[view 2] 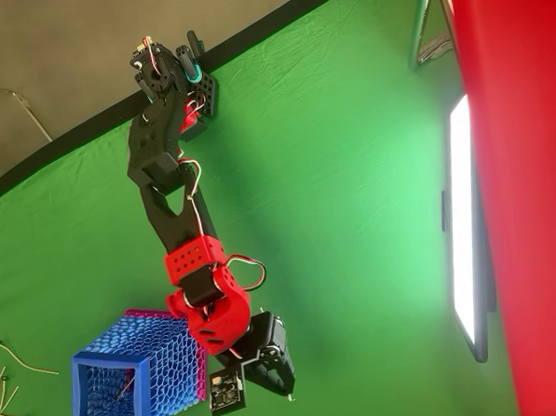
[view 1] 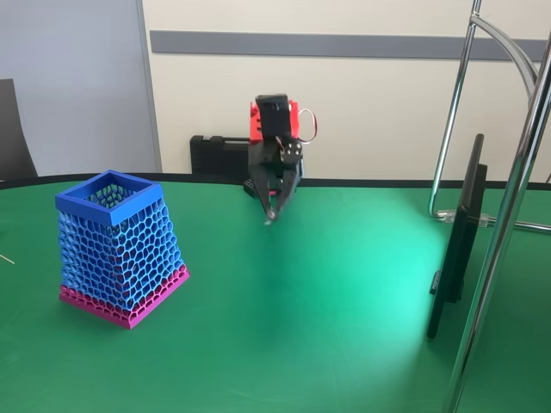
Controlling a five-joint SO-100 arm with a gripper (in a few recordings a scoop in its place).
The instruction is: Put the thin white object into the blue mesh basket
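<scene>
Fixed view first: my black two-finger gripper (view 1: 272, 212) hangs above the green table, pointing down, its tips drawn to a narrow point with something small and pale at the very end. Whether that is the thin white object or just a glint I cannot tell, and from this angle I cannot tell whether my fingers are together on anything or simply nearly together. From the overhead view the fingertips show clear of my own wrist, closed to a point, but that view does not settle whether they hold anything.

Behind the gripper rises my red and black wrist block (view 1: 277, 120) with a loop of wire at its side. From above, my black and red arm (view 2: 181, 227) stretches from its base at the table's dark edge down toward the basket, the wrist ending just beside the basket's right wall.

To the left in the fixed view stands the tall tapered blue honeycomb-mesh basket with a solid blue square rim and magenta base band (view 1: 120, 249), upright on the green cloth-covered table (view 1: 310, 301), apart from my gripper. Looking down into it from above, a thin dark-and-reddish line shows inside; I cannot make out what it is.

Several thin pale sticks (view 2: 8, 390) lie scattered on the cloth at the overhead view's lower left. A flat black screen (view 1: 461, 232) stands on edge at the right, beside chrome tube legs (view 1: 508, 215).
</scene>
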